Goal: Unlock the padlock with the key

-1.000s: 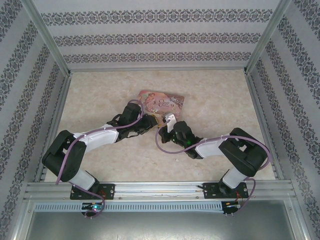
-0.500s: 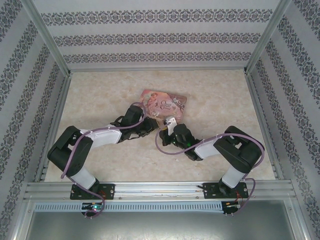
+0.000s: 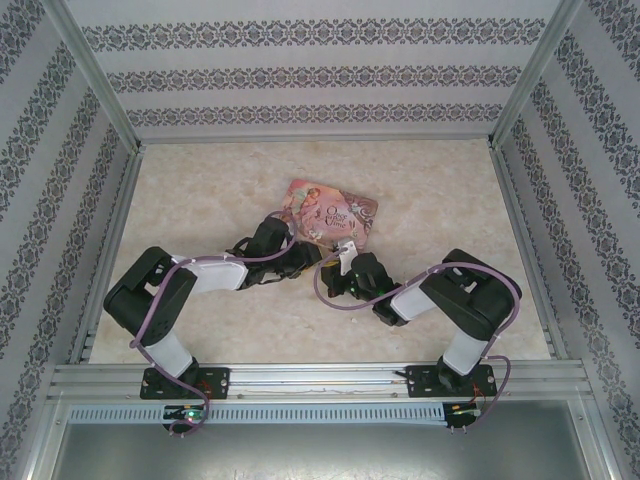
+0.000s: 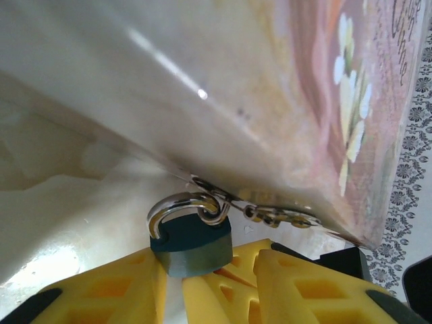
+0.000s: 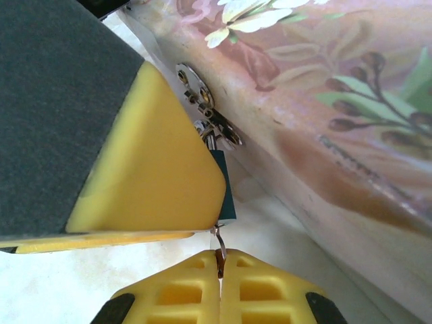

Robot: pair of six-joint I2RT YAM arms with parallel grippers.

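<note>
Padlock [image 4: 192, 244] hangs by its shackle from the hasp [image 4: 273, 216] on the tin [image 4: 270, 101] edge, so it would swing if left free. My read is that's why the left gripper [image 4: 206, 271] was bracing it: to steady the body and present the keyway end to the right arm. Left fingers [image 4: 108, 290] are opening around the teal body, one either side, with the shackle sticking out just past the tips toward the tin.

Right gripper [image 5: 219, 268] is fully closed, pads pinching the key [image 5: 218, 244]. The thin shank pokes out just beyond the tips and meets the padlock's bottom edge. Can't tell if the tip is in the keyway, since a left finger blocks the view. Right fingers [image 5: 175, 290] touch only the key.

Next step likely needs a straight push, then a twist. A misaligned push could bend the key or shove the tin.
</note>
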